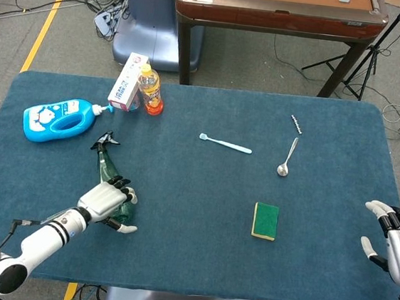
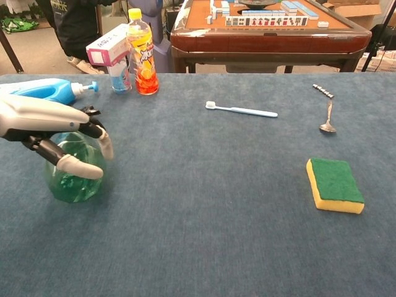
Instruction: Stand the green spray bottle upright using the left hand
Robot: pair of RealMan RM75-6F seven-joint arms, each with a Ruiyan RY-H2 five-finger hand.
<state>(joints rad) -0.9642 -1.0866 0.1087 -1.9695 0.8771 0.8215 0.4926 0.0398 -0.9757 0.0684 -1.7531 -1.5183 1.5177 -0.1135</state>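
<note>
Translucent green plastic spray bottle (image 1: 109,176) lying on dark blue felt-covered table (image 1: 200,214), near-left area, wide base toward the robot, black nozzle pointing away toward far edge. Left hand (image 1: 101,202) cupped over wide base end, fingers curled round it. Right hand (image 1: 397,239) at right table edge, fingers spread, holding nothing. Probably light, nearly empty; thin wall likely to flex; smooth, so slippery. Best hold judged at broad lower body, not at trigger. Felt should resist sliding. Grey floor, cables, wooden table (image 1: 279,8) beyond.
</note>
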